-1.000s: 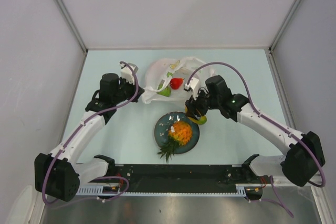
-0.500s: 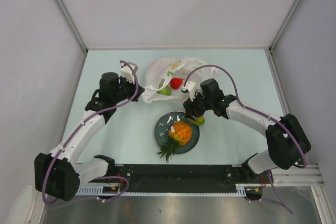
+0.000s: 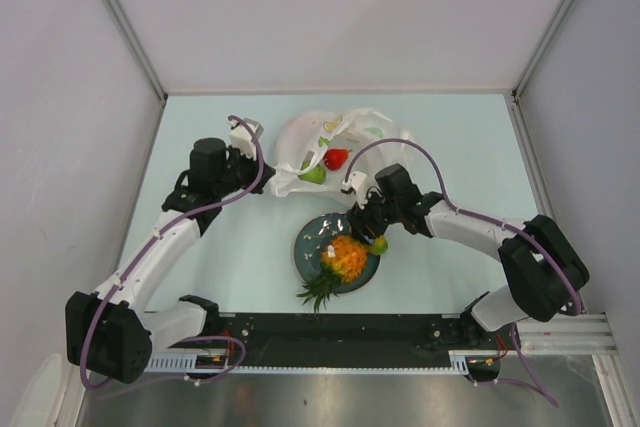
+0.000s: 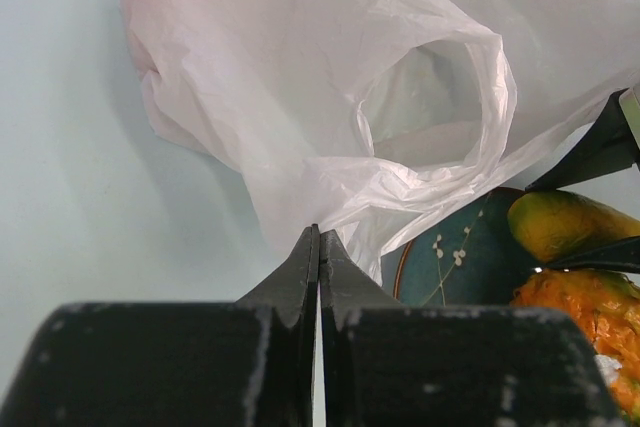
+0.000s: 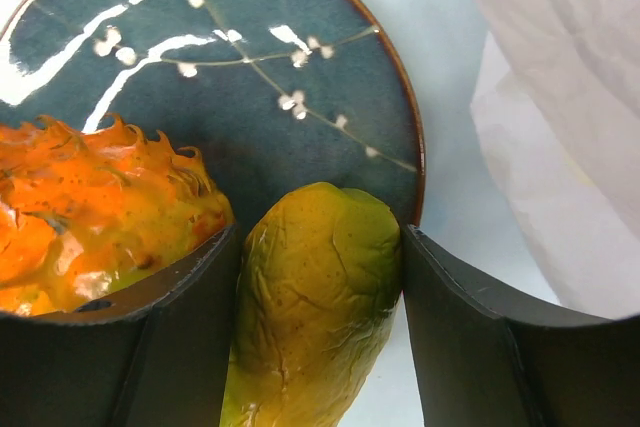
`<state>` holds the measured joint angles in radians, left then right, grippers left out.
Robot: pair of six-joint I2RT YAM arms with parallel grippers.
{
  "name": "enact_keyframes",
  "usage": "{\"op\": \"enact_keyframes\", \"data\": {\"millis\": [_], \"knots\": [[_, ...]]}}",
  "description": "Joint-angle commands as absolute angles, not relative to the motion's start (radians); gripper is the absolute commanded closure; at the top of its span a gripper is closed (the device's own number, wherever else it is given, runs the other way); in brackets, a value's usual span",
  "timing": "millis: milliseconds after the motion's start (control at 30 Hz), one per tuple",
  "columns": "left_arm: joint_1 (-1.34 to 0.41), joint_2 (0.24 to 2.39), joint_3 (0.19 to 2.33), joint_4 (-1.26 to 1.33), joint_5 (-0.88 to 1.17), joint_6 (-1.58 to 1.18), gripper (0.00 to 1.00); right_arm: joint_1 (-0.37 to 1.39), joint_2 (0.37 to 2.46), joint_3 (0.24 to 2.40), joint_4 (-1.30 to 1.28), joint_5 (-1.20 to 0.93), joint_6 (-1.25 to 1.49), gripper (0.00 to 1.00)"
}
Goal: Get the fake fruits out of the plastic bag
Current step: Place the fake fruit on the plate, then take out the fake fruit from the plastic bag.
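Thin, crinkled, translucent film noted for plastic bag [image 4: 330, 107]; plate [image 5: 250, 27] glazed, glossy; mango [image 5: 315, 277] and pineapple [image 5: 90, 207] glossy plastic; fingers [image 5: 470, 347] matt black; tabletop [image 3: 220, 257] smooth, matt.

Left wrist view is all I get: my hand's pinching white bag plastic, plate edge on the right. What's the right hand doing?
Observer: The right hand grips the yellow-green mango on both sides, over the plate rim.
Operator: Any fruit in the bag?
Observer: Yes, a red fruit and a green fruit lie in the plastic bag opening.
Operator: And the pineapple?
Observer: The pineapple is on the plate, leafy crown hanging past the near rim.
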<state>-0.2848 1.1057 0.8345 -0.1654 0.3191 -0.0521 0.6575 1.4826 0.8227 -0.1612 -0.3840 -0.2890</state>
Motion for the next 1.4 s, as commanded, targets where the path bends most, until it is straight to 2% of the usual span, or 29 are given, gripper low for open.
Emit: {"op": "enact_keyframes", "data": {"millis": [0,133,233,267,333,367,500,700,800,900,1133,1233,1367], "knots": [[-0.276,1.089,0.861,-0.137,0.339,-0.046,1.00,0.661,1.448,0.787,-0.129,-0.390,-0.290,0.63],[-0.276,1.086,0.856,-0.140,0.341,-0.044,1.00,0.663,1.445,0.773,-0.109,-0.394,-0.272,0.59],[-0.276,1.085,0.853,-0.140,0.341,-0.044,1.00,0.666,1.450,0.772,-0.095,-0.397,-0.253,0.44],[-0.276,1.083,0.854,-0.140,0.342,-0.044,1.00,0.667,1.448,0.773,-0.095,-0.411,-0.253,0.34],[-0.276,1.086,0.857,-0.141,0.342,-0.043,1.00,0.670,1.439,0.775,-0.104,-0.413,-0.256,0.23],[-0.276,1.086,0.859,-0.141,0.345,-0.043,1.00,0.669,1.422,0.784,-0.118,-0.420,-0.264,0.13],[-0.276,1.094,0.864,-0.144,0.353,-0.043,1.00,0.655,1.368,0.843,-0.264,-0.483,-0.344,0.01],[-0.276,1.101,0.865,-0.138,0.365,-0.051,1.00,0.594,1.263,0.960,-0.397,-0.554,-0.338,0.03],[-0.276,1.104,0.867,-0.137,0.370,-0.052,1.00,0.591,1.243,1.003,-0.349,-0.561,-0.324,0.05],[-0.276,1.104,0.874,-0.137,0.379,-0.055,1.00,0.591,1.268,1.046,-0.235,-0.517,-0.259,0.12],[-0.276,1.097,0.902,-0.160,0.387,-0.046,1.00,0.569,1.490,1.147,0.038,-0.430,-0.201,0.30],[-0.276,1.089,0.904,-0.161,0.387,-0.044,1.00,0.566,1.589,1.235,0.054,-0.378,-0.245,0.35],[-0.276,1.081,0.902,-0.161,0.387,-0.040,1.00,0.555,1.759,1.342,0.005,-0.304,-0.307,0.37]]}}
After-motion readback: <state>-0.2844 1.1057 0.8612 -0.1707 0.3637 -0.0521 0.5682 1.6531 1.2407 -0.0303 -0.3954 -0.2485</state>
